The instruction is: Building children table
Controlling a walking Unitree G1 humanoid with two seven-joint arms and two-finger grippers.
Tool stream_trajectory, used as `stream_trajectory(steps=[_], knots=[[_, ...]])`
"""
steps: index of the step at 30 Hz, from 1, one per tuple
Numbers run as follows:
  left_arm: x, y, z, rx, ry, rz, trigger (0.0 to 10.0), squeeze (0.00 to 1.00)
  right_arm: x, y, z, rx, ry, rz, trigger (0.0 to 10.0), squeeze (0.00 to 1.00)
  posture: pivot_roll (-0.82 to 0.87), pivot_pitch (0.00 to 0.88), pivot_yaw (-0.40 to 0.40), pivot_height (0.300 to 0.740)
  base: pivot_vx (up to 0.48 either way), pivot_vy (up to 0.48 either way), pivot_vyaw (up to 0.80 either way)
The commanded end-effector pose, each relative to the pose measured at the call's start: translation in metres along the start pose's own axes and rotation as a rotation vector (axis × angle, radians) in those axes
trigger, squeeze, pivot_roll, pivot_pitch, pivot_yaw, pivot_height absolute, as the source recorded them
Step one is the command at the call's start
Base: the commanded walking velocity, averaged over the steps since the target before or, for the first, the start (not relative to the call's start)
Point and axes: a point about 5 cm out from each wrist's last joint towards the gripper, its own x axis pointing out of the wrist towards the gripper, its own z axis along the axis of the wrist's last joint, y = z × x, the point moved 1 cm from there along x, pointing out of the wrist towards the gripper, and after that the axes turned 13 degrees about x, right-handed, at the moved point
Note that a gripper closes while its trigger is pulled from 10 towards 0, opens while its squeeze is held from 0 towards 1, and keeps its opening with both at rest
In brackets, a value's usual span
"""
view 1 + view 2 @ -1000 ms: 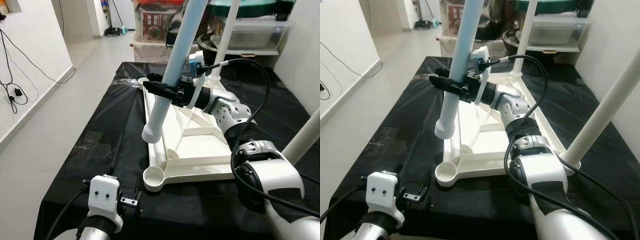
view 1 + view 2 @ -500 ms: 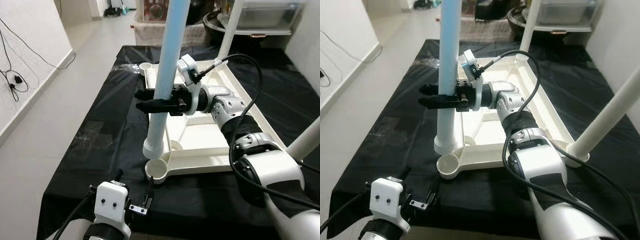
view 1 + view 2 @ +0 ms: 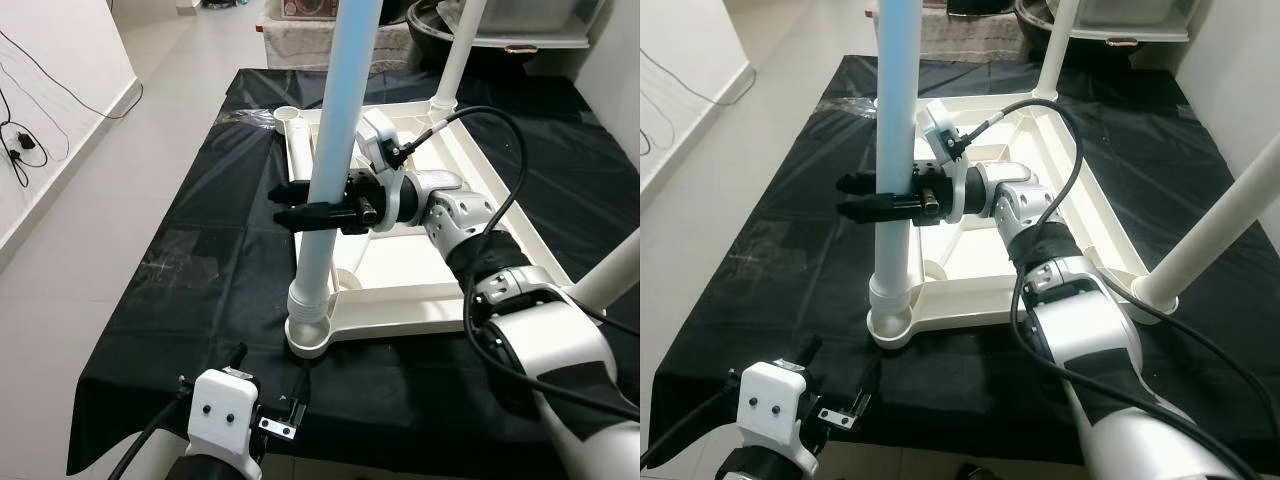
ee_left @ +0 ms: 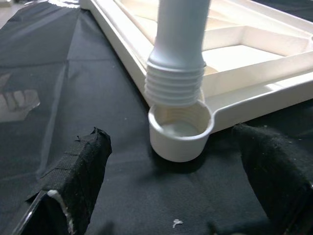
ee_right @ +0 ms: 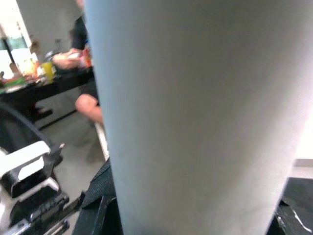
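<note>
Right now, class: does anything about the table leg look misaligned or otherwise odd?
No. The leg, held by the right tool, sits roughly centred over the socket: its threaded end hangs just above the mouth and is not yet screwed in.

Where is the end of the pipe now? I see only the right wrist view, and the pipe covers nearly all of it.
Observer: The threaded end of the pipe sits just above the round corner socket of the white table frame, at its mouth.
Operator: Is the pipe upright?
Observer: Nearly upright in both eye views, held by the right pincer about halfway up its visible length.
Operator: Is the left arm helping?
Observer: No. The left pincer is open, low over the black cloth in front of the socket, touching nothing.
</note>
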Motion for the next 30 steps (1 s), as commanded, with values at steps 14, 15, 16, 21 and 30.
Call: stream_trajectory(steps=[14,15,16,21,30], knots=[[-0.005,-0.005,-0.003,-0.014,0.03,-0.014,10.0,0.0,0.01,0.015,-0.013,0.022,0.031,0.128,10.0,0.0,0.15,0.205,-0.036,0.74,0.0,0.0,0.0],[-0.005,-0.005,-0.003,-0.014,0.03,-0.014,10.0,0.0,0.01,0.015,-0.013,0.022,0.031,0.128,10.0,0.0,0.15,0.205,-0.036,0.74,0.0,0.0,0.0],[-0.005,-0.005,-0.003,-0.014,0.031,-0.012,10.0,0.0,0.011,0.016,-0.014,0.028,0.028,0.134,10.0,0.0,0.15,0.205,-0.036,0.74,0.0,0.0,0.0],[-0.006,-0.005,-0.003,-0.013,0.034,-0.01,10.0,0.0,0.012,0.014,-0.027,0.039,0.082,0.128,10.0,0.0,0.15,0.205,-0.036,0.74,0.0,0.0,0.0],[-0.005,-0.005,-0.003,-0.012,0.034,-0.006,10.0,0.0,0.013,0.002,-0.036,-0.002,0.156,0.054,10.0,0.0,0.15,0.202,-0.04,0.74,0.0,0.0,0.0]])
